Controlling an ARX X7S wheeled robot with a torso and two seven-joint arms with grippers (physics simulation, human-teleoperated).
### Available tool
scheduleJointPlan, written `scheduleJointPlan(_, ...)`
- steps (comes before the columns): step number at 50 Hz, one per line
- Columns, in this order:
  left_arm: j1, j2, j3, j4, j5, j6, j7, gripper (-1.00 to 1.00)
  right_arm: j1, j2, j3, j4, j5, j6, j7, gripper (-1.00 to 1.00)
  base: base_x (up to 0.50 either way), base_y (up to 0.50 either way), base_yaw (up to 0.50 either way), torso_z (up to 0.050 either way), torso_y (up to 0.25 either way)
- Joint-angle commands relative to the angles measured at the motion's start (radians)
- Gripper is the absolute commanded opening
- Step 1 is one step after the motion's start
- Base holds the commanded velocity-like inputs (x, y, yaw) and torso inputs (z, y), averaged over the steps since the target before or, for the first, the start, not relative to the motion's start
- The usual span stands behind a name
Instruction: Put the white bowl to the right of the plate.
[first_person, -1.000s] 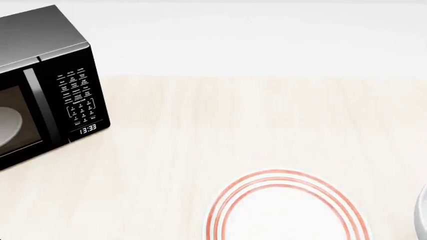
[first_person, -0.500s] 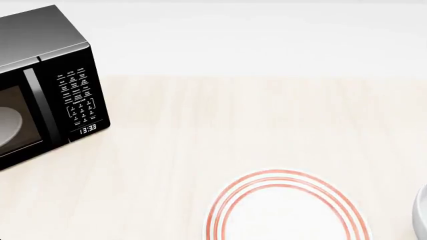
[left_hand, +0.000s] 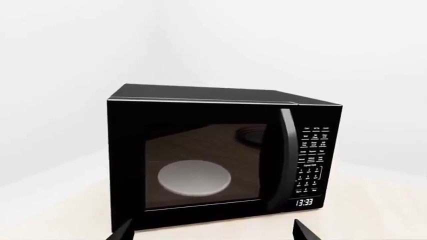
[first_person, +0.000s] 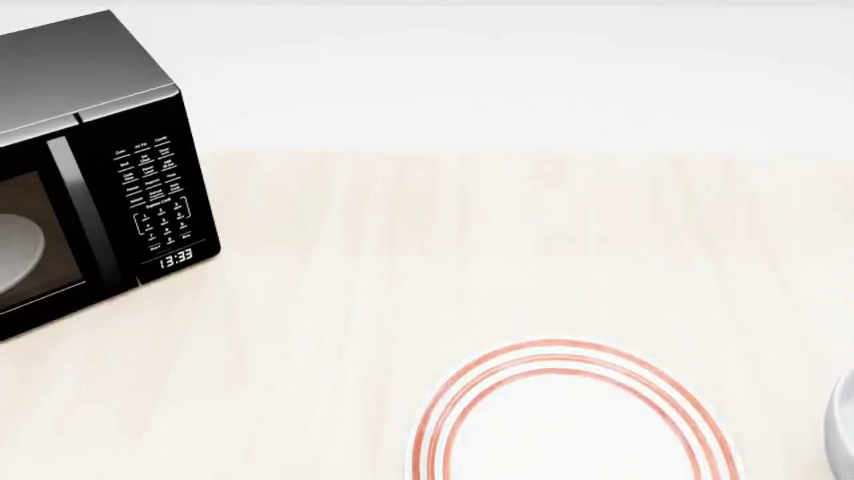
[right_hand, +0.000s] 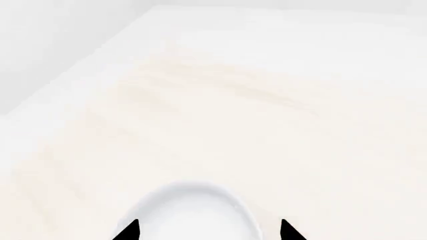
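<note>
White bowl (right_hand: 193, 212): lies on the pale bench (right_hand: 267, 100), between the two dark tips of the right gripper (right_hand: 209, 231). Spread wide, those tips, one close by each side of the rim; cannot tell whether either touches it.

Handling, as a judgement: looks thick-walled, stiff and smooth, probably ceramic, so fairly heavy for its width, slippery under hard fingers and liable to chip if dropped. Best taken by the rim, one finger inside the wall and one outside, pinched firmly and lifted level. Too broad to span safely across the whole body.

Head view: shows only a sliver of the white bowl (first_person: 843, 430) at the picture's right edge, beside the plate (first_person: 567, 415) and apart from it, on that plate's right. Shows neither gripper. Also shows the microwave (first_person: 94, 170), well apart at the far left.

Right wrist view: gives the rim and the approach, but no plate.

Left wrist view: faces the microwave (left_hand: 220, 160) and the grey dish (left_hand: 195, 177) behind its door. Left gripper (left_hand: 213, 232) spread, pinching nothing.
</note>
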Motion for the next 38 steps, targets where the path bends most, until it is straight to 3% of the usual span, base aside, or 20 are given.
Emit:
scheduleJointPlan(1,0.020,0.000,0.009,0.016,0.003,0.018,0.006,1.00,0.071,0.042,0.031,-0.376,-0.282,-0.053,0.227,1.00,0.00,0.00,0.00,0.000,0.000)
scheduleJointPlan(12,0.074,-0.004,0.035,0.079,0.018,0.044,0.020,1.00,0.054,-0.087,-0.005,-0.610,-0.539,-0.033,0.401,1.00,0.00,0.00,0.00,0.000,0.000)
scheduleJointPlan(24,0.129,-0.003,0.094,0.134,0.060,0.078,0.042,1.00,-0.141,-0.283,-0.127,-0.697,-0.823,-0.105,0.463,1.00,0.00,0.00,0.00,0.000,0.000)
scheduleJointPlan(38,0.117,0.009,0.208,0.102,0.143,0.089,0.072,1.00,-0.316,-0.568,-0.276,-0.549,-1.034,-0.060,0.427,1.00,0.00,0.00,0.00,0.000,0.000)
